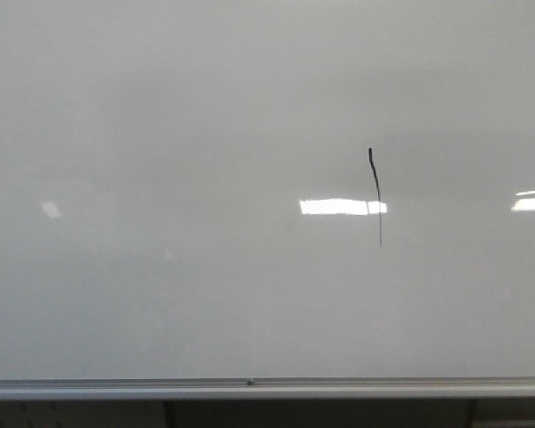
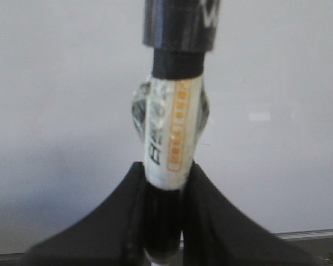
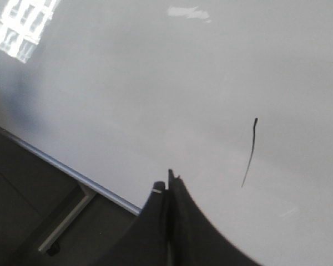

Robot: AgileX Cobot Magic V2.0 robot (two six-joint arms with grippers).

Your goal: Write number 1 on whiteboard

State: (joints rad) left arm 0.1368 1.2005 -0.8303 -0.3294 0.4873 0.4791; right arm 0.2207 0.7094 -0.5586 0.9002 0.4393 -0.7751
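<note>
Black stroke, the 1 (image 1: 374, 193), stands on the whiteboard (image 1: 160, 134). My left gripper (image 2: 165, 183) clamps a marker (image 2: 172, 127); my right gripper (image 3: 170, 185) is closed, empty.

The whiteboard (image 1: 160, 116) is glossy pale grey-white with a silver rail (image 1: 250, 388). The number 1 (image 1: 374, 192) is black. The left pincer (image 2: 164, 183), black, grips a white-and-black marker (image 2: 172, 133) with an orange label band.

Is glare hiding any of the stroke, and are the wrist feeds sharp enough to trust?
Front view: a bright reflection crosses the number 1 on the whiteboard, yet the stroke stays readable. Left wrist view: the marker in the left gripper is blurred. Right wrist view: the stroke is clear of glare.
</note>
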